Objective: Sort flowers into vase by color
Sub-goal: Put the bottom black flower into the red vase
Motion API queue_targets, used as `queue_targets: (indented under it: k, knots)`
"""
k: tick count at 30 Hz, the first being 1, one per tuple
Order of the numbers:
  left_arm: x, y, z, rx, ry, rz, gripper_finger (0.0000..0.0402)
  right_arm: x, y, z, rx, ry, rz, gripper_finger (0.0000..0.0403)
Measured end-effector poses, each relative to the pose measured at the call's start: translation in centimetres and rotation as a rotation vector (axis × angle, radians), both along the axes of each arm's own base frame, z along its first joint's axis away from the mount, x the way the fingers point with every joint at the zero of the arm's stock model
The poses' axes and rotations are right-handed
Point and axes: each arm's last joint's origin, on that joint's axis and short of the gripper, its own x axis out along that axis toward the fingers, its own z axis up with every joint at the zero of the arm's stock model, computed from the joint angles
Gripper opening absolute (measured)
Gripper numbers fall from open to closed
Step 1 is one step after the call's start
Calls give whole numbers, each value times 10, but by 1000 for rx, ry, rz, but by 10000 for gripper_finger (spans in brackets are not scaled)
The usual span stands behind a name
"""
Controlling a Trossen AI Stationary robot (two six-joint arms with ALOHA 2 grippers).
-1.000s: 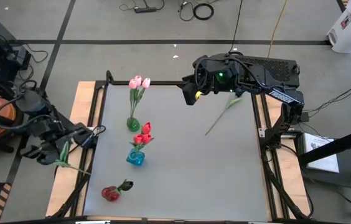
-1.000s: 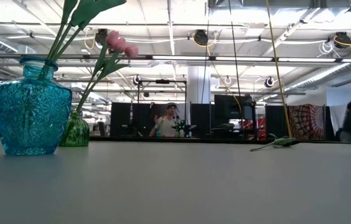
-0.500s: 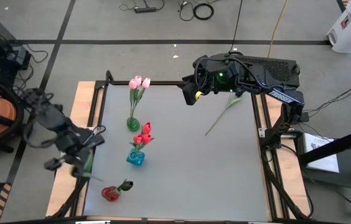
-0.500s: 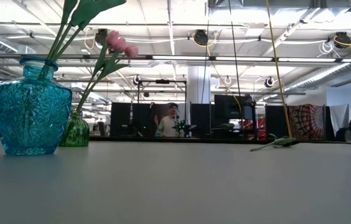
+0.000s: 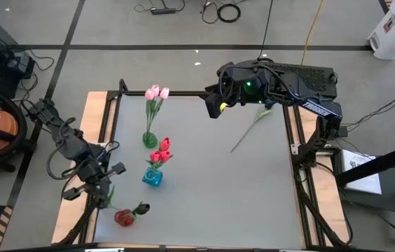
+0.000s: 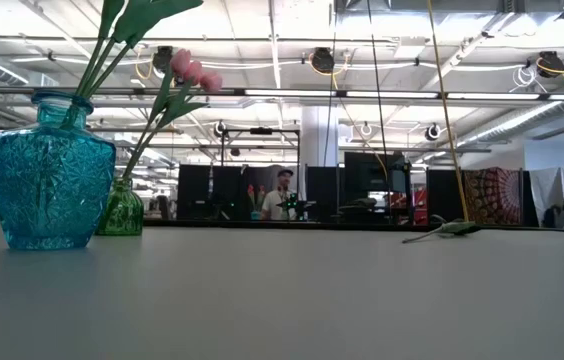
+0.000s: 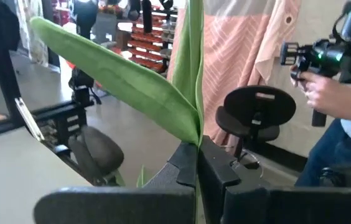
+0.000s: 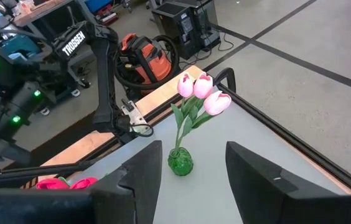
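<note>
Flower [image 7: 191, 68] stem is pinched in the closed left fingers [image 5: 101, 192], which have swung from the surface's [image 5: 204, 182] left edge down toward the red vase [image 5: 124, 218] within the last second. Delivery looks imminent; its bud colour cannot be told. Beyond stand the blue vase [image 5: 152, 178] and green vase [image 5: 149, 139]. Farther off, one flower [image 5: 252, 124] lies loose to the right of the right fingers [image 5: 220, 106], open and empty.
</note>
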Motion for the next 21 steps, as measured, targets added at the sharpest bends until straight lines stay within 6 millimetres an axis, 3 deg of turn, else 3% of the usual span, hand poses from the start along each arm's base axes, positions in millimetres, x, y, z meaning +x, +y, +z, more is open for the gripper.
queue_targets:
  k: [21]
  knots:
    - [-7,-24,-9,6,18,-20,1,0,0,0,0,0,0,169]
